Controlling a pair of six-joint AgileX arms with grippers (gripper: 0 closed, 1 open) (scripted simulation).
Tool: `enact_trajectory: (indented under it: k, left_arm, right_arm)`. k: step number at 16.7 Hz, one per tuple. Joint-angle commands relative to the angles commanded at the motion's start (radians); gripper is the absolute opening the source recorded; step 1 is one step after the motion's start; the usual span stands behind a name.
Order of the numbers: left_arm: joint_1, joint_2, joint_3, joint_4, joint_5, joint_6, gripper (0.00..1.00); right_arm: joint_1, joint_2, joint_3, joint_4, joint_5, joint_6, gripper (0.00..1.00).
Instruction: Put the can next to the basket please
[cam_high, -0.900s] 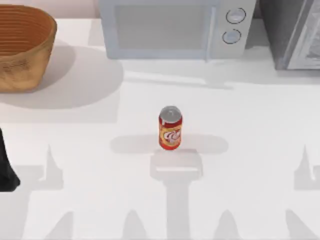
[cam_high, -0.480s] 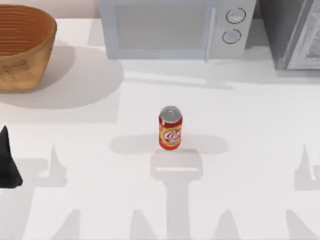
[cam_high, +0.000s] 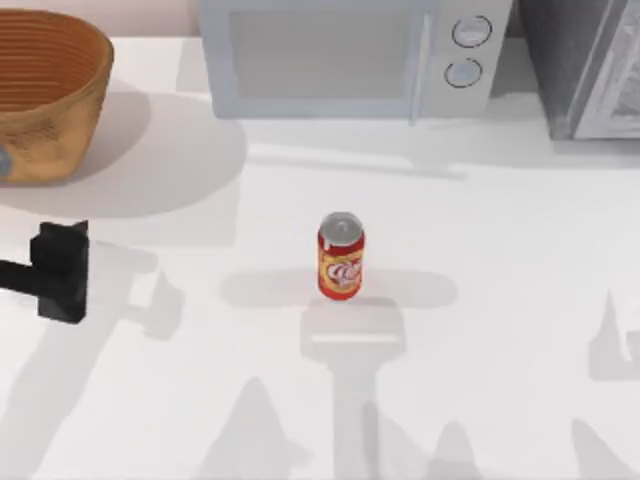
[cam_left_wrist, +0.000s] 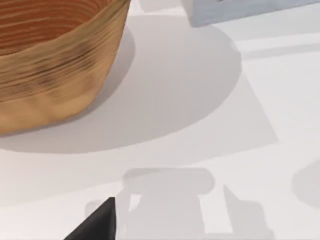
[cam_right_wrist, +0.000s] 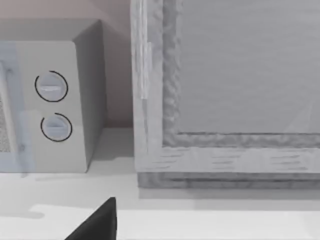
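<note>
Reaching in from the table's (cam_high: 480, 300) left edge in the top view, my left arm holds its dark, blocky left gripper (cam_high: 62, 272) over the white surface, just in front of the basket (cam_high: 45, 95) and well apart from the can (cam_high: 341, 256); how its jaws stand I cannot tell. The basket sits at the far left corner, large, round and woven, golden-brown outside with ribbed orange-brown walls inside; what I can see of its inside holds nothing. The can stands upright near the middle of the table, small and cylindrical, red and orange-yellow with a silver top and a white swirl logo, nothing touching it. A pale microwave (cam_high: 345, 55) with two round knobs stands along the far edge, and a grey cabinet (cam_high: 585, 65) fills the far right corner.

In the left wrist view, the basket's (cam_left_wrist: 55, 65) woven wall bulges close by, its broad round shadow spread over the table. One dark fingertip (cam_left_wrist: 97, 224) shows at the frame's edge.

In the right wrist view, the microwave's (cam_right_wrist: 55, 105) knob side and the cabinet's (cam_right_wrist: 225, 90) textured grey front stand beyond one dark fingertip (cam_right_wrist: 97, 224) of the right gripper; its jaw spacing I cannot tell either.
</note>
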Motion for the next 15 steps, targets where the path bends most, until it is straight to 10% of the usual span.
enact_trajectory:
  k: [15]
  left_arm:
    - [-0.389,1.368,1.317,-0.839,-0.002,0.055,1.0]
  right_arm:
    - [0.0,0.0,0.0,0.0,0.0,0.0,1.0]
